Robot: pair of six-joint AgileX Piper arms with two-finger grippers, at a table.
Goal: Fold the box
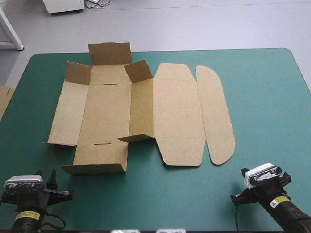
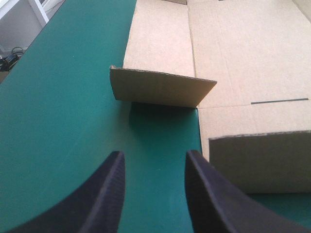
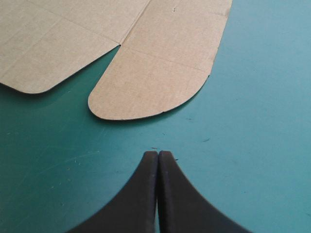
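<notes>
Teal-green table [image 1: 272, 107] is carrying the brown box [image 1: 104, 111], lying mostly flat left of centre, only a few end flaps [image 1: 138, 71] standing and the lid [image 1: 180, 114] spread flat rightward. Near the near edge the left gripper [image 2: 154, 155] is hovering parted and empty short of a raised flap; the right gripper [image 3: 158, 154] is sitting closed on nothing. Nearly all the folding is looking undone.

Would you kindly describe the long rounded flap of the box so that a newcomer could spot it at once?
On the teal-green table lies a brown box, a cut sheet mostly flat. Follow it to its right end, past the wide lid panel. The flap is the last narrow strip, lying flat with both ends curved, unlike the square-cornered flaps standing up at the left.
</notes>
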